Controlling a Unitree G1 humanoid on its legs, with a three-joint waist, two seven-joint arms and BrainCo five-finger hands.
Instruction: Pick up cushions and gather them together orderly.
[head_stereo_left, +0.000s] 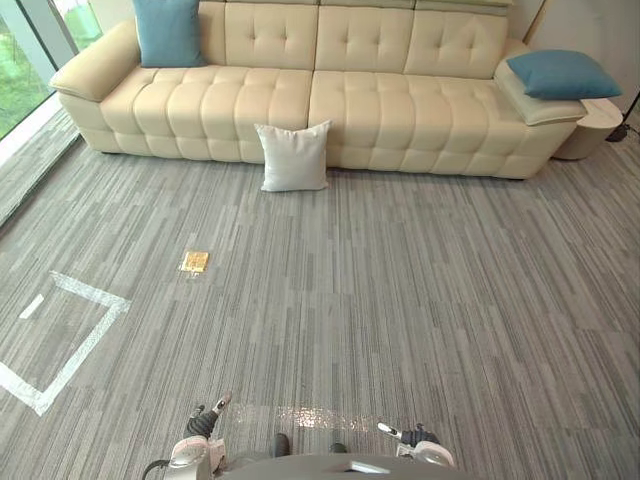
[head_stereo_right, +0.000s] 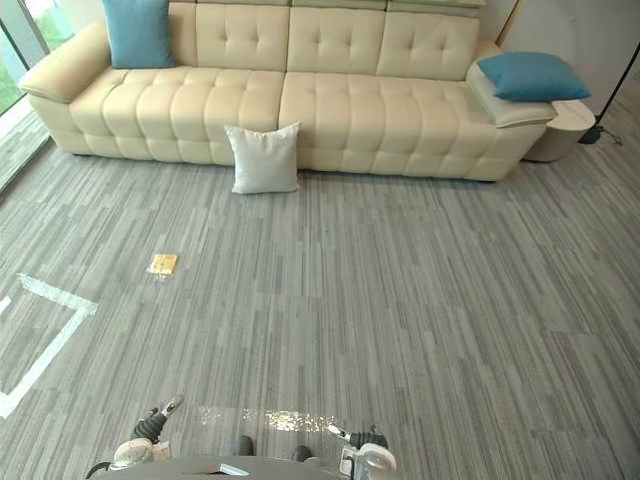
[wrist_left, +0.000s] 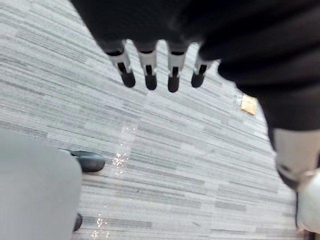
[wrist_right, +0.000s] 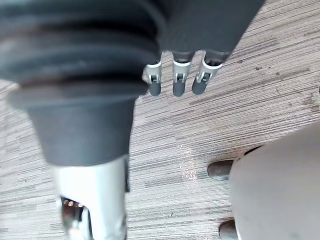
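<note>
A white cushion (head_stereo_left: 293, 157) stands on the grey carpet (head_stereo_left: 400, 300) in the upper middle of the frame, leaning against the front of the cream sofa (head_stereo_left: 400, 100). One blue cushion (head_stereo_left: 168, 30) stands on the sofa at the upper left, and another blue cushion (head_stereo_left: 562, 74) lies on its armrest at the upper right. The left hand (wrist_left: 148, 62) and the right hand (wrist_right: 178, 80) hang at the bottom edge with straight fingers, holding nothing.

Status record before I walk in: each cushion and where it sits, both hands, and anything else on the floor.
white cushion: upright on the carpet, leaning against the front of the sofa
left blue cushion: upright on the sofa's left end, against the backrest
right blue cushion: lying flat on the sofa's right armrest
gathered: no, all three apart
left hand: open, empty, above the carpet
right hand: open, empty, above the carpet
floor extras: small gold plate; white tape outline
</note>
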